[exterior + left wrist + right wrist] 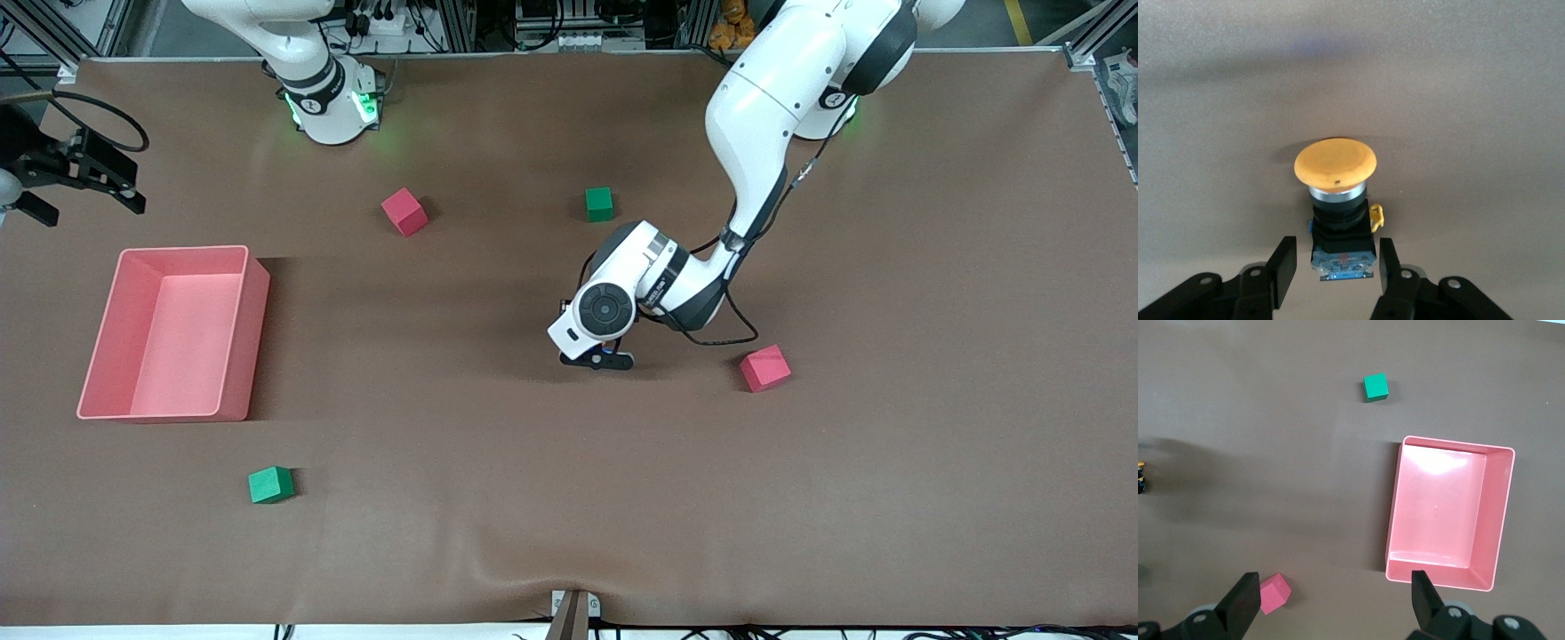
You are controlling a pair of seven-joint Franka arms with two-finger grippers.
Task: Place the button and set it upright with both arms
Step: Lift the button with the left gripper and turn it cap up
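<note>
We see the left gripper [1331, 270] open around the button [1337, 200] mid-table; the right gripper [1331, 600] waits wide open near the table's edge at the right arm's end.

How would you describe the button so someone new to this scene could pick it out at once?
Start at the left arm, bent down over the middle of the table, and follow it to the left gripper, open and low over the mat. Between its fingers stands the button, upright: a round orange cap on a black body, unlike the plain red and green cubes around.
</note>
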